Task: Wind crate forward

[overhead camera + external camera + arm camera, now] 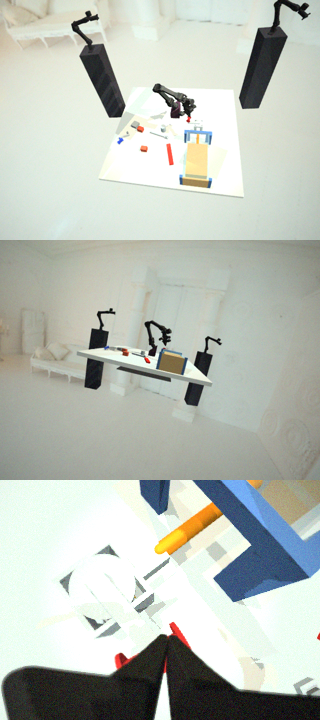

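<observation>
My gripper (189,115) (165,344) (167,641) is shut and empty, its tips just above the red grip (188,119) (167,662) of the winch handle, which the fingers partly cover in the wrist view. The handle's pale arm (122,599) runs from the grip across the round top of the winch (198,127) (82,592). Whether its key is fully down is hidden. An orange strap (197,138) (195,527) runs under the blue frame (198,132) (245,517) towards the tan crate (196,158). The crate looks flat, with a gap between its front and the frame.
A tan end panel (195,182) (171,364) stands between blue posts at the rack's other end. Left of the rack are a red bar (169,154), a grey wrench (158,134), a grey cylinder (163,128), red blocks (143,148) (140,129) and a blue-gripped tool (120,140).
</observation>
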`<state>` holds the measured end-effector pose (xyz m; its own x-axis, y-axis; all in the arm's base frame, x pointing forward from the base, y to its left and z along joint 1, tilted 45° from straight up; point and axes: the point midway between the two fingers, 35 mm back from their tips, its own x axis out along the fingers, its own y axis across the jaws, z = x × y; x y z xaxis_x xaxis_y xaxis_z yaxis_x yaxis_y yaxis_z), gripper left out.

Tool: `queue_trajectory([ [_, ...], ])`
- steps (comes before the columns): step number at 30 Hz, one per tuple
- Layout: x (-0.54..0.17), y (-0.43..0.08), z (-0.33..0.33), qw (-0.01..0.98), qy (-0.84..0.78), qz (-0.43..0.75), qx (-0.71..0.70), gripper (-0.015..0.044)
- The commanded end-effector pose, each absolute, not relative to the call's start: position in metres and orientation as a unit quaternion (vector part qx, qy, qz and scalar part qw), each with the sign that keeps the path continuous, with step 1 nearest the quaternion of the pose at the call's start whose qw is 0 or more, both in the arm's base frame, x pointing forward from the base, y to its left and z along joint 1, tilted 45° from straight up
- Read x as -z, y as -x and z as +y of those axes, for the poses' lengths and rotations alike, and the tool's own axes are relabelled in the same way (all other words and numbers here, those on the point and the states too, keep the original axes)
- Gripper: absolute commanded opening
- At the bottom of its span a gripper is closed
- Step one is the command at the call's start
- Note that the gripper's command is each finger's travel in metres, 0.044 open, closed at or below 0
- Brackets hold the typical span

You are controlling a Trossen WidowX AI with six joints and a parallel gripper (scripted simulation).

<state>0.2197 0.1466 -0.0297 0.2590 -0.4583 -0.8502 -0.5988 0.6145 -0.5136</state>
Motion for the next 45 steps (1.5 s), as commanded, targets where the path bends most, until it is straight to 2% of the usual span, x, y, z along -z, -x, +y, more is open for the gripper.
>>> queue_trajectory([
  [1,0.0298,-0.2191,0.1466,0.661,0.434,0.61,-0.051,0.0],
  [6,0.0308,-0.2194,0.1468,0.636,0.435,0.636,-0.035,0.0],
  [12,0.0301,-0.2196,0.1464,0.542,0.437,0.717,0.026,0.0],
  [38,0.029,-0.2216,0.1475,0.514,0.438,0.737,0.042,0.0],
  [40,0.0292,-0.2216,0.1477,0.531,0.433,0.726,0.062,0.0053],
  [45,0.0296,-0.2179,0.1484,0.653,0.367,0.63,0.201,0.0184],
])
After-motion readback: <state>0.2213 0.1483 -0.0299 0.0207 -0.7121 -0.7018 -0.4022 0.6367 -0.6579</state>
